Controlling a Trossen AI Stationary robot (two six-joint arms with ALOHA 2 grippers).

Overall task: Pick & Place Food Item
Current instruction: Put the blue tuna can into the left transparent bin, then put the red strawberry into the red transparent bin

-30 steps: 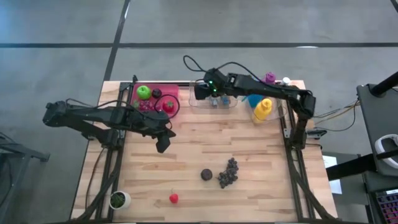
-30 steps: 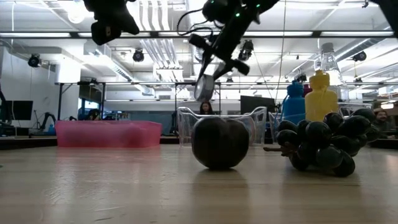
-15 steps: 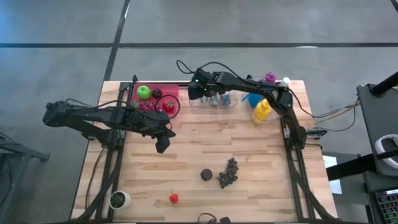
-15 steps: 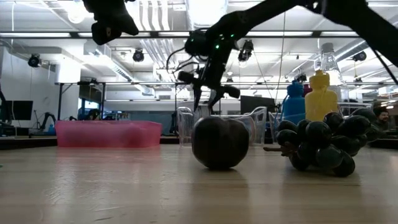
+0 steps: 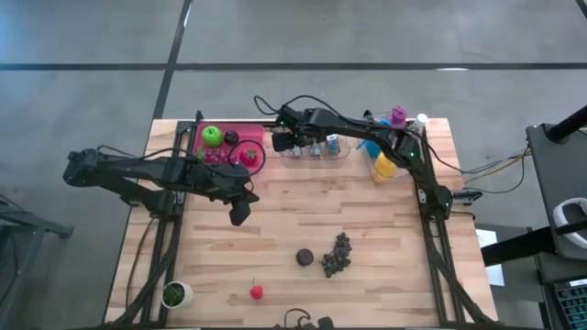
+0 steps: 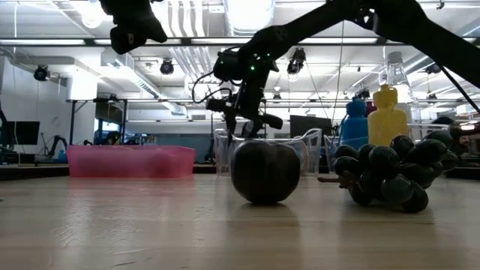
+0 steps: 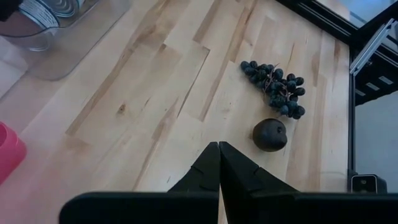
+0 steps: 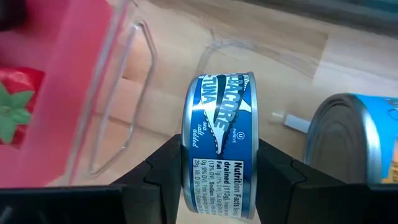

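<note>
Since a second ago, our right gripper [image 8: 214, 171] swung left, pinching the tuna can [image 8: 219, 146] on edge, pink bin [image 5: 234, 137] just left; left gripper [image 7: 219, 163] pressed together.

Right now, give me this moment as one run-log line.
right gripper: jaws shut on tuna can, above clear bin | left gripper: jaws shut, empty, mid-table

Yellow bottle [image 5: 386, 162], potted plant [image 5: 174, 294]
</note>
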